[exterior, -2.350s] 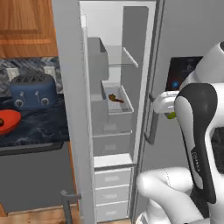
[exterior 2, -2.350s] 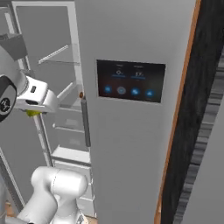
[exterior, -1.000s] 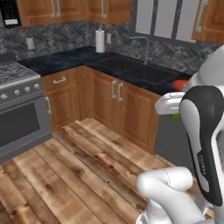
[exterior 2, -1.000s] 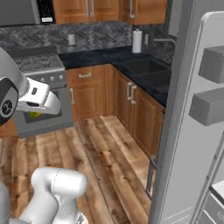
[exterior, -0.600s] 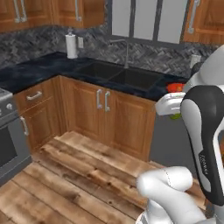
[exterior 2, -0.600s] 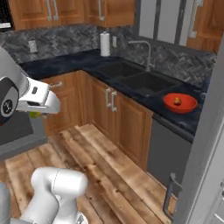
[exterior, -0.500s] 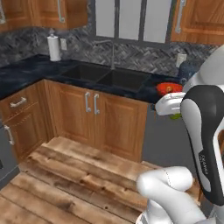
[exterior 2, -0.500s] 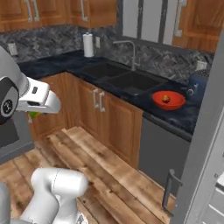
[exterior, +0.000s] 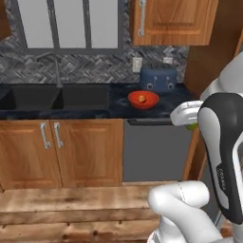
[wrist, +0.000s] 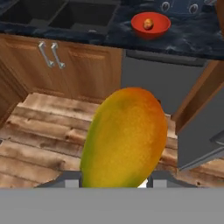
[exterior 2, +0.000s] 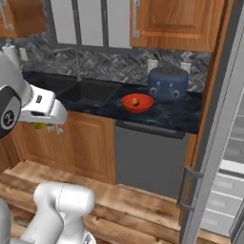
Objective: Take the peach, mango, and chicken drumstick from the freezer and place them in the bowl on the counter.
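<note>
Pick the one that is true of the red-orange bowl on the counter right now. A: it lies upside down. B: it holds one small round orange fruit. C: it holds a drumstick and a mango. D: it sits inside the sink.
B: the bowl stands upright on the counter in front of the blue toaster, right of the sink, with only the peach inside it.

mango (wrist: 124,138) green-yellow-orange | bowl (exterior: 143,99) red-orange | toaster (exterior 2: 167,83) blue

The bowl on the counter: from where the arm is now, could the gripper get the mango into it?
Probably not yet. The bowl sits back on the counter, well beyond the gripper holding the mango; nothing blocks the way.
</note>
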